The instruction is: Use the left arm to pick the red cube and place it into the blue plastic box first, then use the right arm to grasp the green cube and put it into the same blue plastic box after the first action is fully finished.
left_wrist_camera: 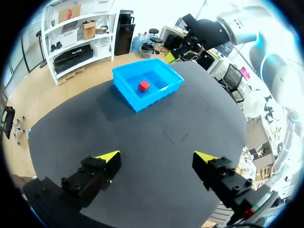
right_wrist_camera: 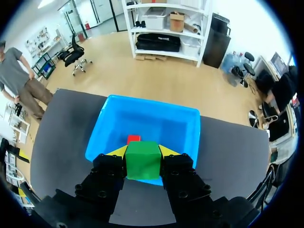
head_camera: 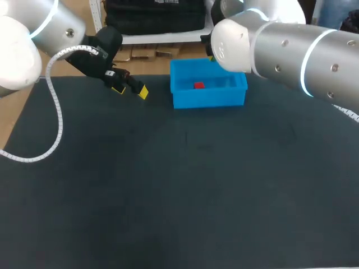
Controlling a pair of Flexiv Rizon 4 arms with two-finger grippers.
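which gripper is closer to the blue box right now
Right. The right gripper holds the green cube just above the blue plastic box, at its rim. The left gripper is open, off to the box's side and clearly apart from it.

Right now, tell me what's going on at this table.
The red cube already lies inside the blue box, so the first step looks done. The left gripper is open and empty, over the table and well apart from the box. The right gripper is shut on the green cube and holds it over the box, near one wall, not yet released.
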